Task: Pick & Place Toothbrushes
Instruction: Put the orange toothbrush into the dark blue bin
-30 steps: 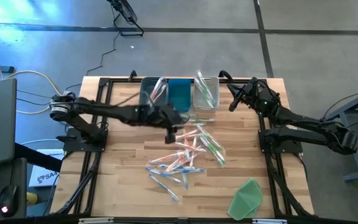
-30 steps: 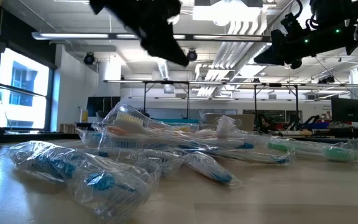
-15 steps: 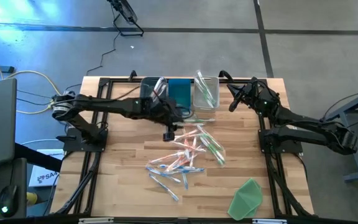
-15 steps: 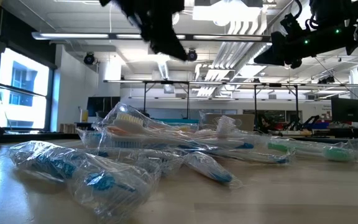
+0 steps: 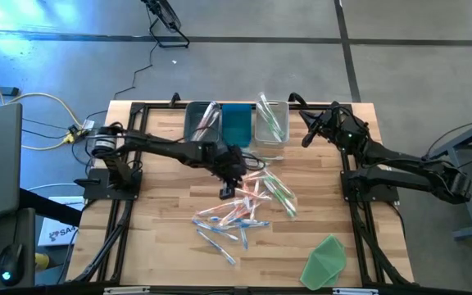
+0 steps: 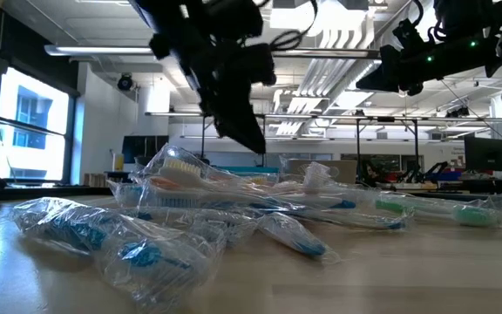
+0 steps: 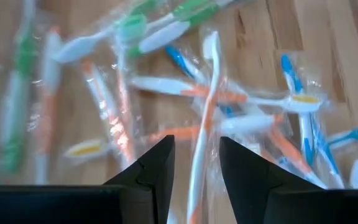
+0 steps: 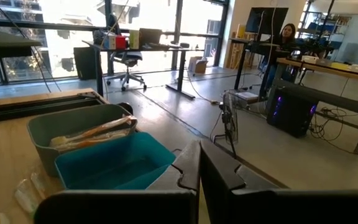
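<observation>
From above, your left tool (image 5: 226, 191) hangs over the far left part of the loose heap of toothbrushes (image 5: 248, 205), which lie scattered in crinkled clear wrappers across the middle of the pale wood-plank counter (image 5: 154, 221). Three bins stand in a row at the far edge: a grey bin (image 5: 201, 123) with a few wrapped brushes in it, a teal bin (image 5: 236, 124) beside it, and a clear bin (image 5: 271, 121) holding green-handled ones. A flat green sheet (image 5: 325, 260) lies near the front right corner. Your right tool (image 5: 306, 138) waits well apart, beside the clear bin.

At counter height, the left tool (image 6: 249, 133) shows as a dark angular shape just above the pile (image 6: 225, 205); glossy, wrinkled film catches the light over blue, orange and green handles.

Your left wrist camera looks down between two dark fingers (image 7: 151, 177), parted with a gap between them and gripping nothing. A slim orange-and-white brush (image 7: 205, 106) lies in line with that gap.

Your right wrist camera shows its two fingers (image 8: 188, 168) pressed together, with nothing between them. Beyond them sit the grey bin (image 8: 48, 127) and the teal one (image 8: 117, 165). A person (image 8: 284, 37) sits at a desk far off.
</observation>
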`<state>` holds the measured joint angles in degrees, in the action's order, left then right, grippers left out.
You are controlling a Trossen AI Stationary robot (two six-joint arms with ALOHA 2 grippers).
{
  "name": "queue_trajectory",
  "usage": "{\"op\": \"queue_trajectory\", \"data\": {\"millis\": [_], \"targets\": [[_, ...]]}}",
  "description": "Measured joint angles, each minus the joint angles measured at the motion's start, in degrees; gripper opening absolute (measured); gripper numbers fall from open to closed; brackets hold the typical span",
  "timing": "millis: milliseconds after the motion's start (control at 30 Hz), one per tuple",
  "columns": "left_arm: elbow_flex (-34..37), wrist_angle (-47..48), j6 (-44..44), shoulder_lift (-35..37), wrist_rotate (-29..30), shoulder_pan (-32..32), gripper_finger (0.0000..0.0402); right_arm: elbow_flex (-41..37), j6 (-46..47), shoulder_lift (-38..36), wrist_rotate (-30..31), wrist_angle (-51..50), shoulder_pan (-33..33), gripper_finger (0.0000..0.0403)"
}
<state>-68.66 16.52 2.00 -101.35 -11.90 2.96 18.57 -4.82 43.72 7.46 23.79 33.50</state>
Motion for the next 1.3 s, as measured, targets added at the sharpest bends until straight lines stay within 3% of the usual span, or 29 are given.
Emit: {"op": "queue_trajectory", "data": {"millis": [267,733,1300], "targets": [[-0.1,-1.3,1.6,-2.8,-4.3,-0.5,0.0125,0.0,0.0,0.0,0.0,0.0,0.0,0.0002],[0.0,-1.5,4.7,-2.9,-4.0,-0.3,0.0125,0.0,0.0,0.0,0.0,0.0,0.0,0.0002],[0.0,-1.7,4.5,-4.1,0.8,-1.2,0.0125,0.0,0.0,0.0,-0.2,-0.6,0.0,0.0002]]}}
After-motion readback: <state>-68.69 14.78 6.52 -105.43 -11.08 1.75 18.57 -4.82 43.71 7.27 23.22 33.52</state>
